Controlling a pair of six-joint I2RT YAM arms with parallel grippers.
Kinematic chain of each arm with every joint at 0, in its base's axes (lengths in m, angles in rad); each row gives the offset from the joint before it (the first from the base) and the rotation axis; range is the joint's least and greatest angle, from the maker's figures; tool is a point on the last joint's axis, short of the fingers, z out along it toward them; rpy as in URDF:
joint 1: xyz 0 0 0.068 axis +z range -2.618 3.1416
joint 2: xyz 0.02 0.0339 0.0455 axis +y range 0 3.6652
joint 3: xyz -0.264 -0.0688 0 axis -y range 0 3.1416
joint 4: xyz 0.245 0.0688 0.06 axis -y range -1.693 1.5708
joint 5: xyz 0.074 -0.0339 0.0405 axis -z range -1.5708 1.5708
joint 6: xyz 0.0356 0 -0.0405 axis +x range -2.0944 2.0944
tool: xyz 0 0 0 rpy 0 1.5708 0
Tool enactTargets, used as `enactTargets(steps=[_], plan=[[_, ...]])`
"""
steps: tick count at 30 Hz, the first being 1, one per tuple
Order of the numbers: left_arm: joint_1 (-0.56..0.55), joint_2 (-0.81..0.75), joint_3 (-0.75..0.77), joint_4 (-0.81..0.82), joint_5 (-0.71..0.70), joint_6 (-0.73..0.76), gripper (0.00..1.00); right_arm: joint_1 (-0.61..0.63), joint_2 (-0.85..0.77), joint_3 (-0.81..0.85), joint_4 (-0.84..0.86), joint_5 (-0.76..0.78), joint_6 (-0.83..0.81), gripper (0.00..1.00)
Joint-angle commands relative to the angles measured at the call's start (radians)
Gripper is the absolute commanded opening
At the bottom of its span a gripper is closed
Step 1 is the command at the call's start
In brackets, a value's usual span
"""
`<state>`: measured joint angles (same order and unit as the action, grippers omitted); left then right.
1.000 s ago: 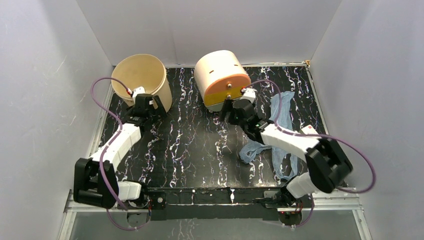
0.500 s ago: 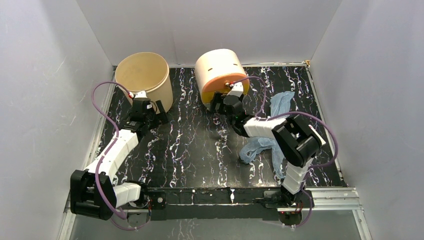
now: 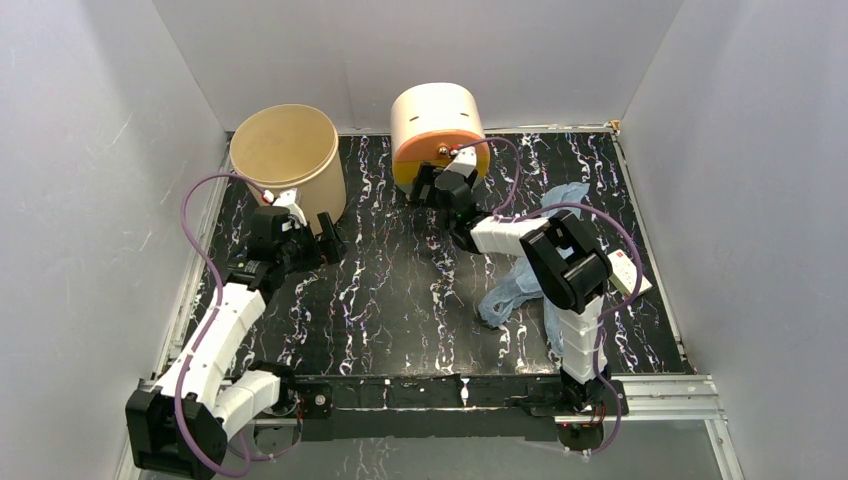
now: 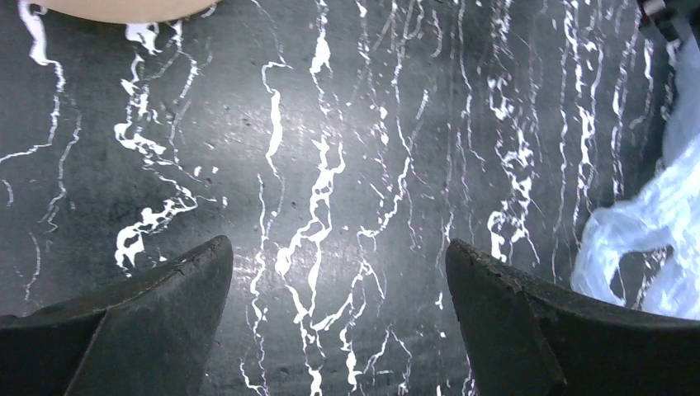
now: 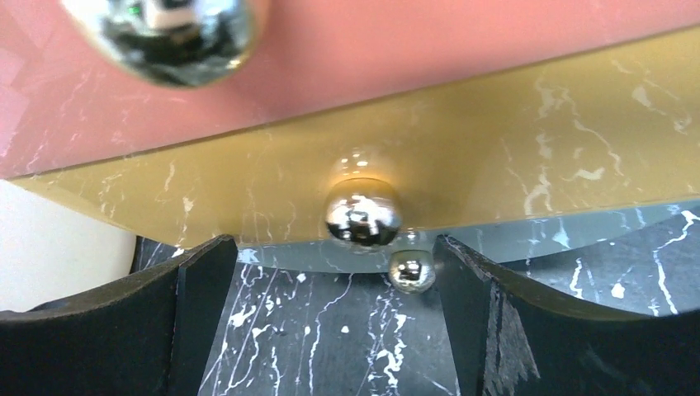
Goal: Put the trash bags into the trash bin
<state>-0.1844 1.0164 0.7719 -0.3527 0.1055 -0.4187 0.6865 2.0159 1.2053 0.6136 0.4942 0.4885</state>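
Black marble-patterned tabletop [image 3: 390, 300] with white veins fills the floor of a grey-walled booth. Above it hovers the left pincer [image 3: 327, 245], its two dark fingers [image 4: 157, 305] spread wide with nothing between them, only bare tabletop below. Just behind and to its left stands the trash bin [image 3: 328, 185], upright with its mouth open; a sliver of its tan base shows at the top of the left wrist view. Far off to this pincer's right lies the trash bag [image 3: 520, 290], a crumpled pale-blue film flat on the table, its edge showing at the right of the wrist view [image 4: 652, 239].

At the front of the cream cylinder [image 3: 435, 115] sits the right pincer [image 3: 432, 192], fingers likewise apart and holding nothing. A shiny round knob [image 5: 361, 213] on the cylinder's yellow panel sits just ahead, centred between the fingertips. The bag lies to the right of this pincer, under and beside the right arm.
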Motion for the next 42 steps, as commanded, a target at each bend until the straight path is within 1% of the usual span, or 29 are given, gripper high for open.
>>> enactTargets(steps=[1,3,4,6,8,11,15,17,20,22,24,26,28,29,30,31,33,36,39,42], plan=[[0.005,-0.057,-0.030,-0.039,0.121,0.039,0.98,-0.041,0.000,0.042,0.021,0.000,-0.015,0.99],[0.005,-0.066,-0.036,-0.046,0.122,0.047,0.98,-0.056,0.001,0.054,-0.015,-0.063,-0.022,0.99],[0.005,-0.070,-0.039,-0.047,0.118,0.048,0.98,-0.066,0.004,0.079,-0.067,-0.106,-0.022,0.99],[0.006,-0.077,-0.048,-0.048,0.108,0.051,0.98,-0.078,0.016,0.138,-0.183,-0.130,-0.033,0.99],[0.005,-0.078,-0.058,-0.046,0.105,0.056,0.98,-0.091,0.031,0.182,-0.241,-0.165,-0.052,0.99],[0.006,-0.072,-0.072,-0.048,0.110,0.063,0.98,-0.096,0.044,0.220,-0.285,-0.180,-0.036,0.99],[0.005,-0.079,-0.086,-0.037,0.118,0.060,0.98,-0.096,0.036,0.211,-0.291,-0.193,-0.032,0.99],[0.005,-0.084,-0.090,-0.033,0.118,0.061,0.98,-0.096,0.000,0.187,-0.301,-0.218,-0.040,0.99],[0.005,-0.088,-0.093,-0.025,0.123,0.061,0.98,-0.097,-0.117,0.104,-0.312,-0.261,-0.083,0.99],[0.005,-0.084,-0.094,-0.017,0.124,0.062,0.98,-0.096,-0.228,0.029,-0.321,-0.295,-0.120,0.99],[0.005,-0.073,-0.095,-0.008,0.122,0.065,0.98,-0.096,-0.345,-0.051,-0.364,-0.296,-0.172,0.99],[0.005,-0.058,-0.088,-0.010,0.134,0.072,0.98,-0.097,-0.485,-0.107,-0.468,-0.200,-0.178,0.99],[0.005,-0.052,-0.088,-0.010,0.149,0.074,0.98,-0.113,-0.591,-0.174,-0.587,-0.023,-0.151,0.99],[0.005,-0.051,-0.088,-0.009,0.150,0.074,0.98,-0.136,-0.640,-0.213,-0.656,0.053,-0.115,0.99],[0.006,-0.052,-0.089,-0.007,0.146,0.072,0.98,-0.182,-0.682,-0.249,-0.722,0.093,-0.064,0.99],[0.005,-0.052,-0.090,-0.005,0.142,0.072,0.98,-0.244,-0.718,-0.282,-0.788,0.082,-0.018,0.99],[0.006,-0.048,-0.090,-0.004,0.138,0.072,0.98,-0.392,-0.779,-0.336,-0.885,-0.029,0.046,0.99],[0.005,-0.034,-0.090,-0.002,0.146,0.070,0.98,-0.568,-0.839,-0.400,-0.922,-0.243,0.063,0.99],[0.006,-0.020,-0.090,0.000,0.155,0.070,0.98,-0.633,-0.840,-0.434,-0.887,-0.446,0.050,0.99],[0.006,-0.023,-0.092,0.000,0.162,0.067,0.98,-0.640,-0.780,-0.419,-0.902,-0.563,0.044,0.99]])
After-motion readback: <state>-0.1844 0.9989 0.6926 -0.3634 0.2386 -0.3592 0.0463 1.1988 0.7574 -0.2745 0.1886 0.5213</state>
